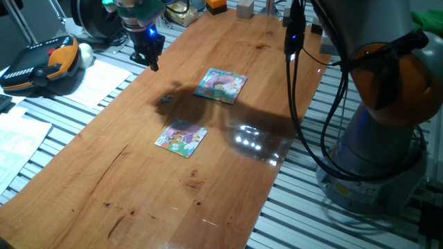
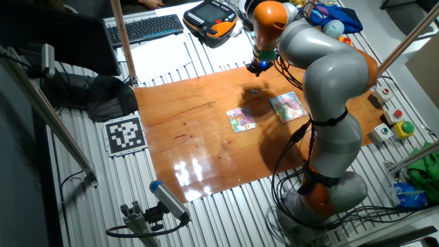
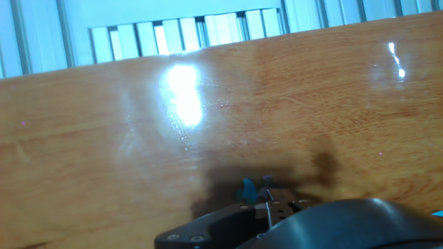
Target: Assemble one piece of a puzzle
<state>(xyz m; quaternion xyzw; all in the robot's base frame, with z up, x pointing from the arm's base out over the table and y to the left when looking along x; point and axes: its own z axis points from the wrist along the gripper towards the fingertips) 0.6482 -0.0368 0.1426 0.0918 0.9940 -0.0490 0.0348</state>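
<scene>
The piece (image 1: 165, 99) is a tiny teal speck lying loose on the wooden table, in the arm's shadow. It also shows in the other fixed view (image 2: 254, 90) and in the hand view (image 3: 248, 188), just beyond my fingertips. The puzzle (image 1: 181, 138), purple-pink with green and yellow along one edge, lies flat nearer the table's middle (image 2: 241, 119). My gripper (image 1: 153, 63) hangs above the table's far-left part, up and left of the piece, and touches nothing. Its fingers look closed together and empty (image 3: 268, 206).
A second square puzzle (image 1: 221, 85) with a light-blue border lies right of the piece (image 2: 287, 106). A teach pendant (image 1: 38, 63) and papers (image 1: 97, 81) lie off the table's left edge. The robot base (image 1: 381, 138) stands at the right.
</scene>
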